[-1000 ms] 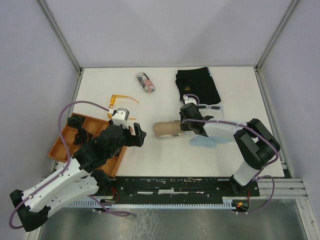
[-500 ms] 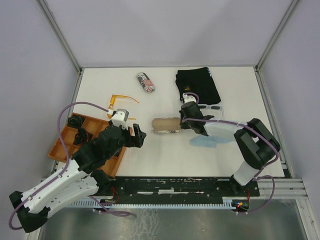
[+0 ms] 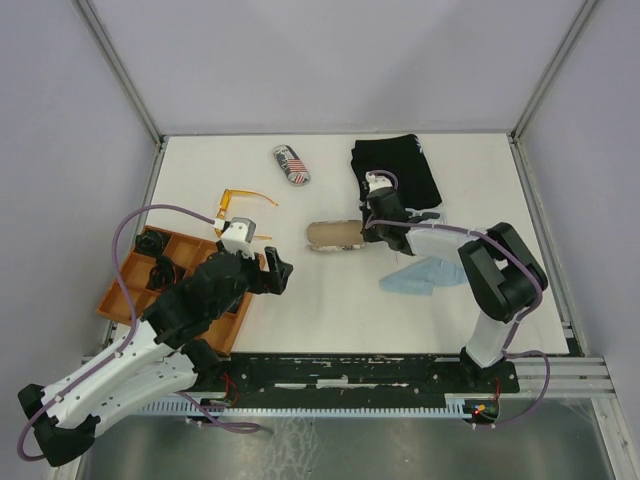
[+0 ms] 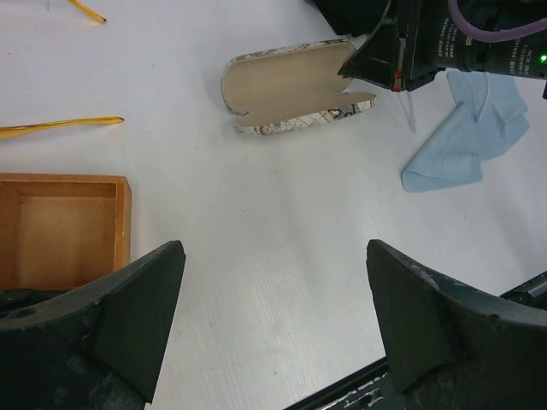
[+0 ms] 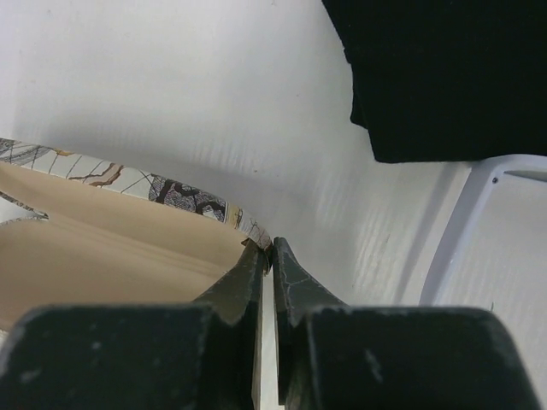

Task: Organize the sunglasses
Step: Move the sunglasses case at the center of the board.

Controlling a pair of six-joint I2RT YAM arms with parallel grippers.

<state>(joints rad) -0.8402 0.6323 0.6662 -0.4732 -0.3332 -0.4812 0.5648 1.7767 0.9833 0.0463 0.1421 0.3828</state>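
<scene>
Your right gripper (image 3: 372, 225) is pinching the thin edge of the open glasses case (image 3: 335, 238) in the middle of the table (image 3: 330, 310), fingers (image 5: 239, 289) squeezed almost together. Your left gripper (image 3: 275, 270) is hanging beside the brown tray (image 3: 108, 297) with its jaws spread wide and nothing between them. The orange sunglasses (image 3: 240, 197) are lying behind the tray, and the white sunglasses (image 3: 425, 214) are lying by the black cloth (image 3: 395, 165), right of the case.

Worktop (image 4: 256, 239): white, matt, faintly ribbed. Glasses case (image 4: 286, 81): printed outer skin with a slight sheen; tan lining matt, felt-like. Blue cloth (image 4: 461, 145): soft, creased fabric. Black cloth (image 5: 444, 68): matt fabric. Tray (image 4: 60, 222): orange-brown, smooth, wood-like. Amber sunglasses (image 3: 235, 200): translucent glossy plastic. Left end effector (image 4: 273, 256): matt black plastic, grainy.
</scene>
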